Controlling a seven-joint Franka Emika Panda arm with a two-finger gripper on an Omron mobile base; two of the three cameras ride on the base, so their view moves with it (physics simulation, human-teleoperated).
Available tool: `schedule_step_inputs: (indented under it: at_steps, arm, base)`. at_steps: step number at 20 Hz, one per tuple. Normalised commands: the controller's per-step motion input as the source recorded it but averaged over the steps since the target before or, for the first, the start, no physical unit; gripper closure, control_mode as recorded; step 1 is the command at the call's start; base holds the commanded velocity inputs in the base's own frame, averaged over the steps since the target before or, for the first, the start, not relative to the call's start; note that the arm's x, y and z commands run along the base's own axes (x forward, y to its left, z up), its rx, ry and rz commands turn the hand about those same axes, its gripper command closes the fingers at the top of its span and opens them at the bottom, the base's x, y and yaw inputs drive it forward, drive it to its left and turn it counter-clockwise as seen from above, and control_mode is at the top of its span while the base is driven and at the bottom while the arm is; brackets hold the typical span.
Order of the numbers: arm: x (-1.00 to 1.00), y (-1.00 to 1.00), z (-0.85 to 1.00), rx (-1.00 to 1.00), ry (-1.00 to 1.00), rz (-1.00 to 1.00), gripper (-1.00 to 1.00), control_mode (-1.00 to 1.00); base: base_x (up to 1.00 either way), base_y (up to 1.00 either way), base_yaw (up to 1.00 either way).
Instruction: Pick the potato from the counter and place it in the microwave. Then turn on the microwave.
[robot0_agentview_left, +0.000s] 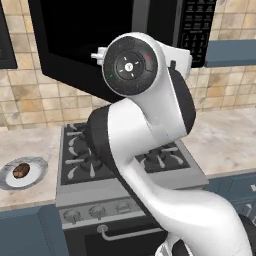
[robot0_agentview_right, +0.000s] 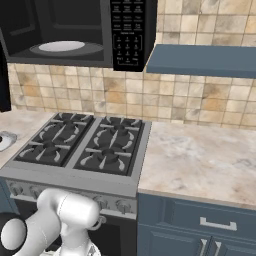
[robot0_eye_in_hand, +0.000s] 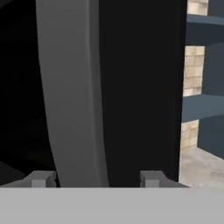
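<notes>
The potato (robot0_agentview_left: 21, 170) was located on a small white plate (robot0_agentview_left: 31, 179) on the counter (robot0_agentview_left: 25, 145), at the 9 o'clock side of the black gas stove (robot0_agentview_left: 80, 160), well apart from the arm. The microwave (robot0_agentview_right: 75, 30) was mounted above the stove with its door (robot0_agentview_left: 70, 45) swung open; the white turntable (robot0_agentview_right: 61, 46) was exposed inside the cavity, and the keypad (robot0_agentview_right: 127, 30) was positioned at the 3 o'clock side of the cavity. In the hand view, the hand (robot0_eye_in_hand: 94, 179) was held close to a grey vertical bar (robot0_eye_in_hand: 70, 87) on the dark door panel. The fingertips (robot0_eye_in_hand: 41, 179) were set wide apart, at 7 and 5 o'clock of that view, with nothing gripped between them. Tiled wall (robot0_eye_in_hand: 192, 65) and blue-grey shelving (robot0_eye_in_hand: 205, 109) were seen at 3 o'clock.
</notes>
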Motion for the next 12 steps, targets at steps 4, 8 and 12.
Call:
schedule_step_inputs:
  at_steps: [4, 8, 12]
  arm:
    - [-0.4, -0.48, -0.51, -0.01, 0.0, -0.08, -1.0, -1.0]
    - [-0.73, -0.59, -0.59, -0.01, 0.0, -0.02, -1.0, -1.0]
    - [-1.0, -0.22, -0.56, 0.0, 0.0, 0.0, -1.0, -1.0]
  base:
    - [0.0, 0.0, 0.0]
    - [0.0, 0.0, 0.0]
    - [0.0, 0.0, 0.0]
